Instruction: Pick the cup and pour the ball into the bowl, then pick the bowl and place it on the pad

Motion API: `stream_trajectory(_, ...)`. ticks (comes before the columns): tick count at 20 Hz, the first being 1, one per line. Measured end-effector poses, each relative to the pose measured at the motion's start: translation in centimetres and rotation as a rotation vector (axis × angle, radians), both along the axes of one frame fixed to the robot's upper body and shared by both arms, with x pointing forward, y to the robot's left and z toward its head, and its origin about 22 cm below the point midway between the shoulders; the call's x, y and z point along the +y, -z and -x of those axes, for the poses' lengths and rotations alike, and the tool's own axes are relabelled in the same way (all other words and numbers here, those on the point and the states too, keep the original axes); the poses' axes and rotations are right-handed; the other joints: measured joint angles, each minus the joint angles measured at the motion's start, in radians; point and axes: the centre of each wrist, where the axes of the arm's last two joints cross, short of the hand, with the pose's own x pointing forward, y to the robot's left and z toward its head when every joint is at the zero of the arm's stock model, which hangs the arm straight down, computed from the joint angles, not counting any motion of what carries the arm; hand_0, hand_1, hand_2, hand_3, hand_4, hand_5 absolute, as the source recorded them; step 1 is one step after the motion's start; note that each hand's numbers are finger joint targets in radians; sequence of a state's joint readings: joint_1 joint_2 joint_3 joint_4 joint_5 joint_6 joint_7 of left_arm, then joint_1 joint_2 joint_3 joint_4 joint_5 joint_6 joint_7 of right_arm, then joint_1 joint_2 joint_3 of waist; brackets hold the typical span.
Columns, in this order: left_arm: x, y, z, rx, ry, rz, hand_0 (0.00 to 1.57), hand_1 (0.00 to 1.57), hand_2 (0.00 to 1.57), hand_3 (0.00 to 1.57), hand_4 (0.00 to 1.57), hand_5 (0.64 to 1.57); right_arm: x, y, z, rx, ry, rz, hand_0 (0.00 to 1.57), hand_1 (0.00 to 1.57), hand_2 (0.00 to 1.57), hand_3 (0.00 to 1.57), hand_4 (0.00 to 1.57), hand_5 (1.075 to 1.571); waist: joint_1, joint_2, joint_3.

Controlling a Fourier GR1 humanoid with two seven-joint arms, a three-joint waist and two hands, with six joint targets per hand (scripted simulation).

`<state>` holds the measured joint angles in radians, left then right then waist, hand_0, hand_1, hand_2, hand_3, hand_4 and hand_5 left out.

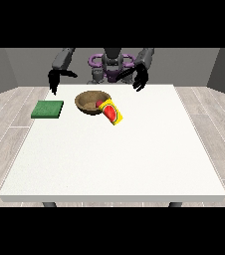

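**Cup tipped at bowl rim; neither hand on it**

Cup [112, 111]: yellow w/ red print on its outside, found lying tilted on the surface [114, 159], not upright. Long axis runs diagonally: one end toward the bowl [91, 102], at or over the bowl's near-right rim, the other end toward the camera and the view's right. Whether it leans on the rim or merely overlaps it cannot be told. A red patch is noted at the cup's bowl-side end; the ball cannot be told apart from the red print, so its position (in cup or in bowl) is not confirmed.

Hand at view's right [141, 78]: raised over the far edge, fingers hanging down, relaxed, nothing held. Cup lies toward the camera and toward the view's left of it, well apart. This hand is judged the nearer to the cup.

Hand at view's left [53, 81]: likewise raised, fingers hanging, nothing held. Pad [48, 109] lies near below it on the camera side; bowl sits between pad and cup, towards the view's right of this hand.

Assessment: pour not verifiable as done. If the cup is to be regrasped, approach across its diagonal axis from the view's right is judged best. For the bowl-to-pad move, the hand at view's left is better placed; cup proximity at the rim is a risk.
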<state>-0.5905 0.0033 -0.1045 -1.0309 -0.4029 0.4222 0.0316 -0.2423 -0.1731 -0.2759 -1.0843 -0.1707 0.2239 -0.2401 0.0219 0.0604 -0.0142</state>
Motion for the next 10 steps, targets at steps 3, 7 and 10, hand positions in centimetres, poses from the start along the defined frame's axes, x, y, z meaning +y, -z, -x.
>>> stream_trajectory(3,1.1,1.1,1.2,-0.027,0.086,0.124,0.0,0.0,0.0,0.0,0.0,1.564,2.4,0.2,-0.7,-0.003,0.039,-0.008,0.0,0.0,0.0,0.0,0.32,1.57,0.037,0.027,0.0058)
stream_trajectory(7,3.5,2.8,2.3,-0.045,0.158,0.209,0.0,0.0,0.0,0.0,0.0,1.564,5.2,0.8,-1.1,0.007,0.083,-0.026,0.0,0.0,0.0,0.0,0.31,1.569,0.067,0.042,0.0107)
stream_trajectory(10,4.9,2.9,2.8,-0.06,0.184,0.238,0.0,0.0,0.0,0.0,0.0,1.565,5.6,1.7,-1.5,0.013,0.109,-0.031,0.0,0.0,0.0,0.0,0.26,1.567,0.074,0.046,0.0127)
